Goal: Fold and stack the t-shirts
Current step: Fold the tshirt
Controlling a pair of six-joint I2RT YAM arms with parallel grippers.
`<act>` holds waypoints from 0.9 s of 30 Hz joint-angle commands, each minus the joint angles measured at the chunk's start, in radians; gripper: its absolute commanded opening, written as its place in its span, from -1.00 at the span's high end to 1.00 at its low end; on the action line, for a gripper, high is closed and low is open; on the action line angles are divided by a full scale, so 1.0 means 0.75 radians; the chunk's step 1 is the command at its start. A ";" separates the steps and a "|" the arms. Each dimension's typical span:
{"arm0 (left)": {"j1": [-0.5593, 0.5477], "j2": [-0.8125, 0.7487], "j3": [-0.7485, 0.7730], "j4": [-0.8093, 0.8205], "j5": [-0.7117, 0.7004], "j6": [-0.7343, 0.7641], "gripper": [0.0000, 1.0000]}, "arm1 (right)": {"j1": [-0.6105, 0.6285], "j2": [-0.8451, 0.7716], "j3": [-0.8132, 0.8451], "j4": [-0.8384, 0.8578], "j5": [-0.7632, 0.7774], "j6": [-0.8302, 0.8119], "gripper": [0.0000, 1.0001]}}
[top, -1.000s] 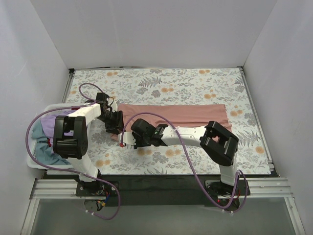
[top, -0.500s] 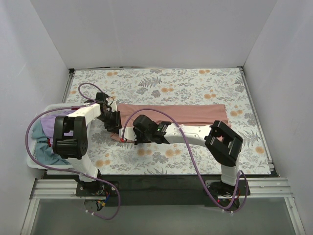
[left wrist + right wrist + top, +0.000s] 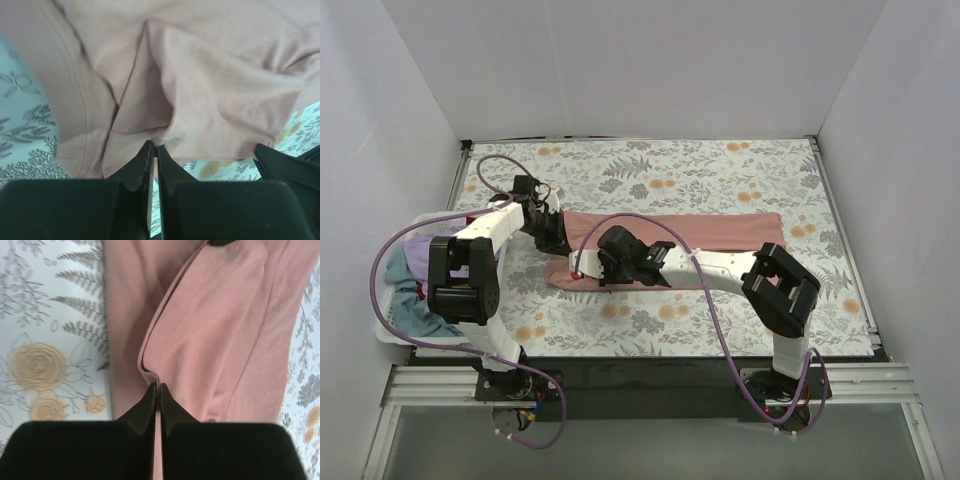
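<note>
The salmon-pink t-shirt [image 3: 710, 232] lies as a long folded band across the middle of the table. My left gripper [image 3: 549, 240] is shut on a bunched fold of the pink t-shirt [image 3: 200, 85] at the band's left end, with cloth pinched at the fingertips [image 3: 148, 150]. My right gripper [image 3: 582, 268], just in front of it, is shut on a hemmed edge of the same shirt [image 3: 210, 330] near the front left corner. A lavender t-shirt [image 3: 420, 248] and a teal-blue t-shirt [image 3: 412, 310] lie crumpled in the basket.
A white plastic basket [image 3: 392, 338] sits off the table's left edge beside the left arm. The floral tablecloth [image 3: 670, 165] covers the table, with white walls on three sides. Purple cables loop over both arms.
My left gripper has shut on the shirt's left end and shifted slightly back. My right gripper has moved back with the hem, and the left end now lies wider.
</note>
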 commanded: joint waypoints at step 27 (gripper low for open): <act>0.007 0.158 0.301 0.037 0.130 -0.067 1.00 | -0.321 0.021 0.088 0.068 -0.205 -0.141 0.97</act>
